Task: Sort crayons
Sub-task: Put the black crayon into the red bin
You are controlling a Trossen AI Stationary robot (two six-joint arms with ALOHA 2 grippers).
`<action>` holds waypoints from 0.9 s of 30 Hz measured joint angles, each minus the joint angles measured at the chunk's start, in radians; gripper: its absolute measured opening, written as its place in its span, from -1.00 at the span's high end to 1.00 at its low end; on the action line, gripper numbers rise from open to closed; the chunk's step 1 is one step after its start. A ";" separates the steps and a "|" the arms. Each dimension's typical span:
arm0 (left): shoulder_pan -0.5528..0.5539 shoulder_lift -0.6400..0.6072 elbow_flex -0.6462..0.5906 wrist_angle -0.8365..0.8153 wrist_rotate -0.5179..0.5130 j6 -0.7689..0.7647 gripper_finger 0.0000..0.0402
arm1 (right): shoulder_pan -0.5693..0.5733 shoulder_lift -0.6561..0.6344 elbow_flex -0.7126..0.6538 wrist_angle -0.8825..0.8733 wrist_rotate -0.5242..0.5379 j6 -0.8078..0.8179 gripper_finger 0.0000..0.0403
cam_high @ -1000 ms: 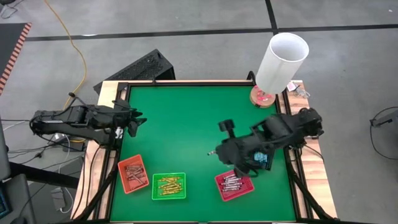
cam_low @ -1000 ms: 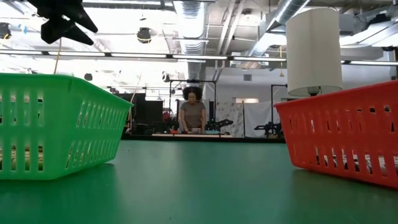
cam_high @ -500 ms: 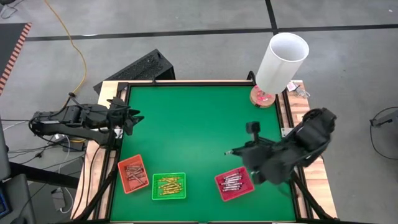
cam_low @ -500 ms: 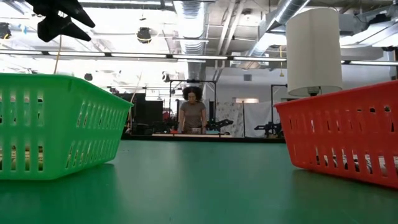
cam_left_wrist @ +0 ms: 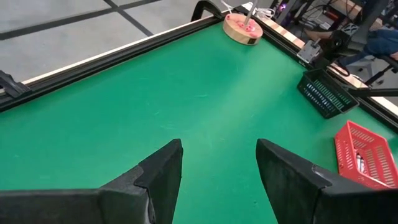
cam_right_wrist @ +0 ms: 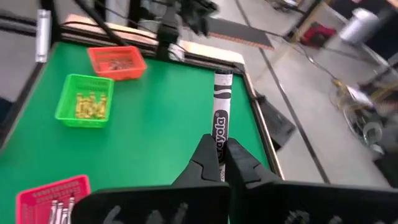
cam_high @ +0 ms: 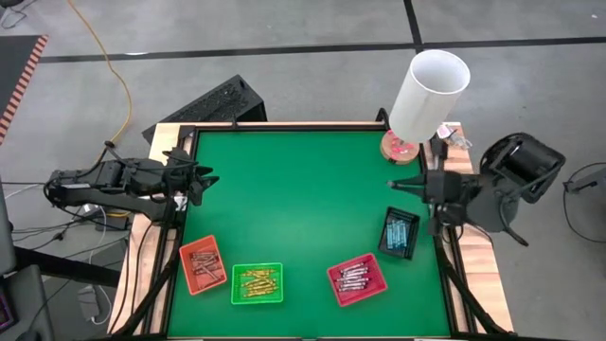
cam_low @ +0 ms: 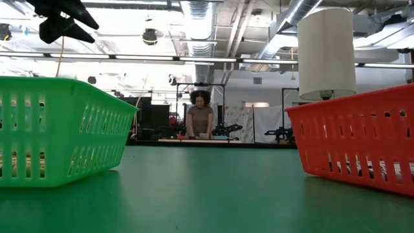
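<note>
Crayons sorted in four trays: reddish-brown in orange tray [cam_high: 203, 264], gold in green tray [cam_high: 257, 283], grey in red tray [cam_high: 357, 279], blue in black tray [cam_high: 399, 233]. Right gripper [cam_right_wrist: 219, 163] at table's right edge pinches a grey crayon [cam_right_wrist: 220, 116]. Left gripper [cam_left_wrist: 219, 163] jaws spread, empty, over left edge.

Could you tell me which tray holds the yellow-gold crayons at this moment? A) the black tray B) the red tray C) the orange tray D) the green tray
D: in the high view the yellow-gold crayons lie inside the green tray, between the orange tray and the red tray; the right wrist view shows the same.
</note>
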 joint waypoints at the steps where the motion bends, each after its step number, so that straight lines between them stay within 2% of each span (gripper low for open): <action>1: 0.000 0.000 0.000 0.000 0.000 0.000 0.03 | 0.009 -0.036 -0.060 0.001 0.017 0.047 1.00; 6: 0.000 0.000 0.000 0.000 0.001 0.000 0.03 | 0.041 -0.179 -0.375 0.100 0.035 0.226 1.00; 12: 0.000 0.000 0.000 0.000 -0.001 0.008 0.03 | 0.076 -0.241 -0.693 0.414 0.020 0.198 1.00; 18: 0.000 0.000 0.000 0.000 -0.004 0.015 0.03 | 0.095 -0.248 -0.975 0.737 0.029 0.195 1.00; 22: 0.000 0.000 0.000 0.001 -0.003 0.031 0.03 | 0.084 -0.247 -1.127 1.002 -0.052 0.192 1.00; 27: 0.000 0.000 0.000 0.001 -0.002 0.051 0.03 | 0.045 -0.246 -1.261 1.362 -0.215 0.110 1.00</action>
